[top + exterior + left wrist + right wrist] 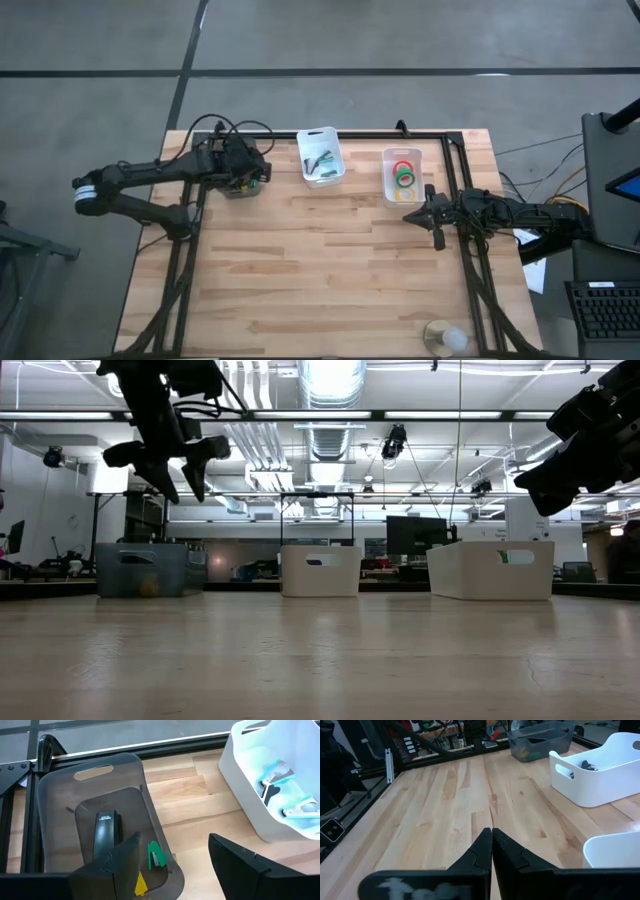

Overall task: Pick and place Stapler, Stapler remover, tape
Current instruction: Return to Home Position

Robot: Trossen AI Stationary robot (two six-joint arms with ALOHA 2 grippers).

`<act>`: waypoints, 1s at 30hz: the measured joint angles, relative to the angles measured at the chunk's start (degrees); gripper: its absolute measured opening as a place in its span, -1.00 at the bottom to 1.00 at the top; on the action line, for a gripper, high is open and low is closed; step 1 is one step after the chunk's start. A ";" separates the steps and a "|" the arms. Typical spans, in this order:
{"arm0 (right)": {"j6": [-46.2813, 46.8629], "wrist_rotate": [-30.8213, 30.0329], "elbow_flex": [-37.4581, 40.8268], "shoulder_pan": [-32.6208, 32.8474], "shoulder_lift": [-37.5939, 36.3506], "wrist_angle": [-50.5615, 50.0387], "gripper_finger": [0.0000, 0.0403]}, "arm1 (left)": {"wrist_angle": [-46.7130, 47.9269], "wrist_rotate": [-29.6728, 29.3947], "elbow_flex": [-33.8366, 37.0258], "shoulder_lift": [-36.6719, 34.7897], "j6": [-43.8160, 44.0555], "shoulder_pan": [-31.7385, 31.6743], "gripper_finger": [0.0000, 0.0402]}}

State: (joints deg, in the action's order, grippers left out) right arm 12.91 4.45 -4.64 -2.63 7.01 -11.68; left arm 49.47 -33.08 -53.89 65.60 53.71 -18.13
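My left gripper (175,865) hangs open above the grey see-through bin (95,785), empty; it also shows in the high view (250,172) and the low view (186,490). On that bin's floor lie a black stapler (106,832), a small green stapler (156,855) and a yellow piece (141,882). The middle white bin (335,150) holds teal-and-black staple removers (279,774). The right white bin (388,175) holds red (403,167), green (406,179) and yellow (405,194) tape rolls. My right gripper (491,837) is shut and empty, raised just near of that bin (410,215).
The three bins stand in a row along the far side of the table (320,270). Bare wood fills the middle and near part. A clear round object (445,338) sits at the near right edge. Black frame rails (200,215) run along the table's sides and far edge.
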 joint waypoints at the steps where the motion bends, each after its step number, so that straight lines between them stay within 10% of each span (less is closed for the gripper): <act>1: 0.00 -0.02 0.00 0.00 0.00 -0.02 -0.96 | 0.00 0.00 0.00 0.00 0.04 0.25 0.14; 13: 0.00 -0.02 0.00 0.00 0.00 -0.02 -0.96 | -23.42 -5.00 1.18 0.00 -11.78 21.66 0.10; 23: 0.00 -0.01 0.00 0.00 0.00 -0.01 -0.96 | -41.01 -5.42 10.41 -0.09 -29.59 31.52 -0.90; 30: 0.00 -0.02 0.00 0.00 0.00 -0.02 -0.96 | -55.83 2.88 22.52 -5.37 -38.34 32.36 -0.96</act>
State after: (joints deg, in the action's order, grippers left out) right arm 12.91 4.43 -4.64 -2.63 7.01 -11.70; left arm -6.36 -30.20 -31.37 60.23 15.37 14.24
